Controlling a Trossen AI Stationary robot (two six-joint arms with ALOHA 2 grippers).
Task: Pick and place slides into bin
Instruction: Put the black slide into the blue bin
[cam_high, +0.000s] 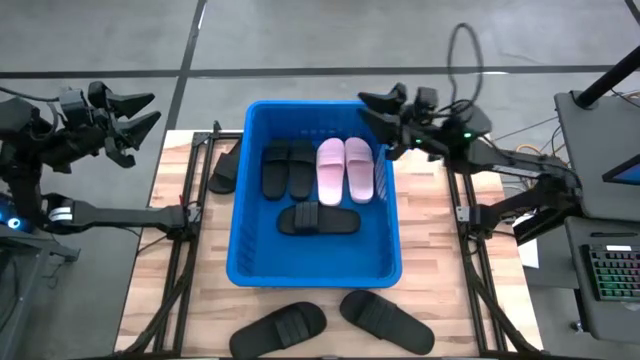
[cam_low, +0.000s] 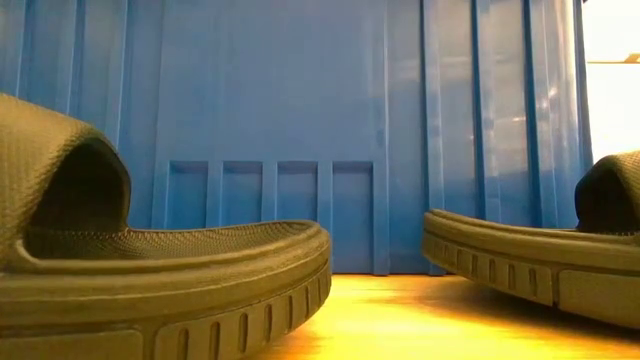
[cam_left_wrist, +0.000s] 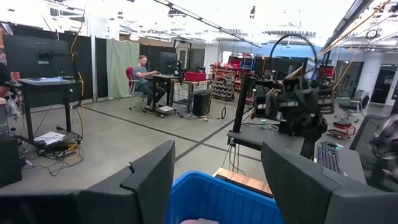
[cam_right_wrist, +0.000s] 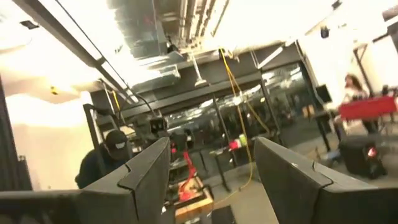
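High view. Five slides lay in the bin (cam_high: 240, 262). Three stayed out: one (cam_high: 224, 172) touching its left wall and two (cam_high: 280, 326) (cam_high: 386, 318) on the surface in front, angled across. My left gripper (cam_high: 140, 112), spread and empty, hung nearest the wall slide; my right gripper (cam_high: 375, 108), also spread, hovered over the bin's far right corner.

Lit evenly from overhead in high view; soft, short shadows under the matte black rubber slides (cam_high: 278, 327) on the pale wooden table (cam_high: 440, 250). Low view shot from very close: nearest black slide (cam_low: 150, 270) blurred, warm yellow glare on the tabletop (cam_low: 420, 320), blown-out white patch at upper right beside the bright blue plastic bin wall (cam_low: 300, 120). Left wrist view bright, ceiling lights overexposed, own dark fingers (cam_left_wrist: 149, 180) out of focus. Right wrist view tilted, motion-smeared, ceiling strips (cam_right_wrist: 186, 31) flared white.
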